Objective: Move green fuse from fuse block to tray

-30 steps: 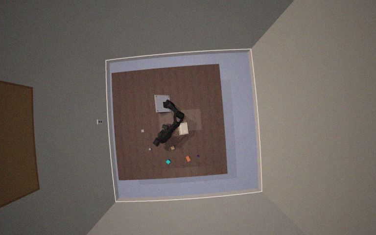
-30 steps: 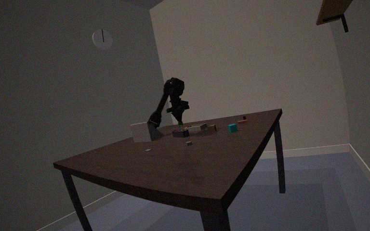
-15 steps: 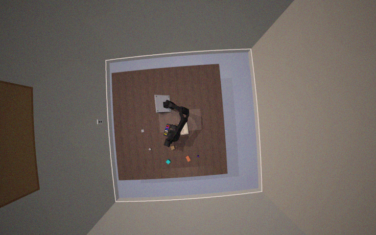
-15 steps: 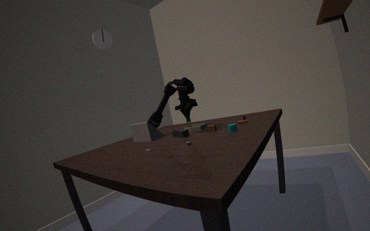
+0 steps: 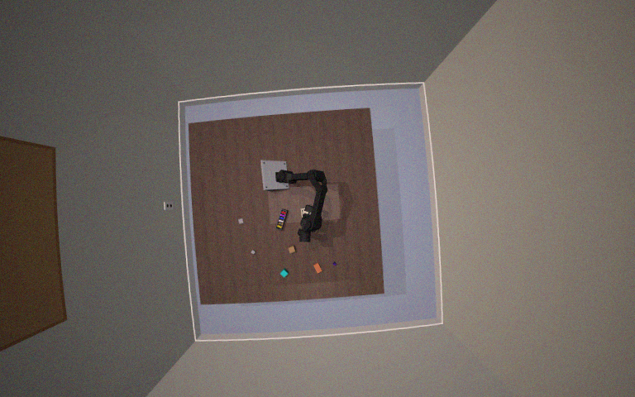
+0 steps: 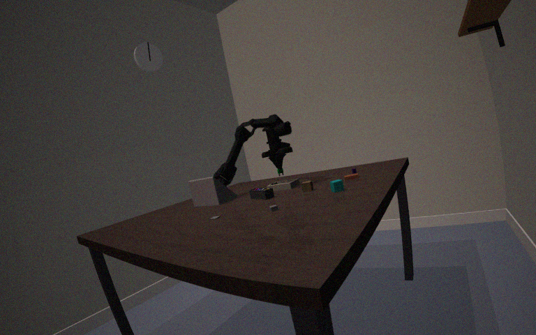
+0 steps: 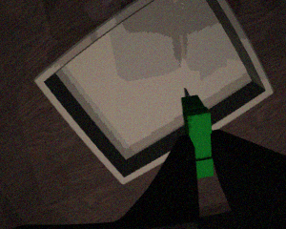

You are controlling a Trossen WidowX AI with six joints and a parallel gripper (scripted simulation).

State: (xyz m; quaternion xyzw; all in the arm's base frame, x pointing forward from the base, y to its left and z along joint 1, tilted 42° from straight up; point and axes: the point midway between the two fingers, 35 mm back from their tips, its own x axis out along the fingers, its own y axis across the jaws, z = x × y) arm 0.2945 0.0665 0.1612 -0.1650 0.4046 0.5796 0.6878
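Hand [image 7: 200, 175] grips green fuse [image 7: 198, 130] (above tray [image 7: 73, 98]) — aloft.

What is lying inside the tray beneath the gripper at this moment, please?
Nothing lies in the tray: its pale floor shows only shadows. The green fuse is clamped in the gripper above it. Part of the near edge is covered by the fingers.
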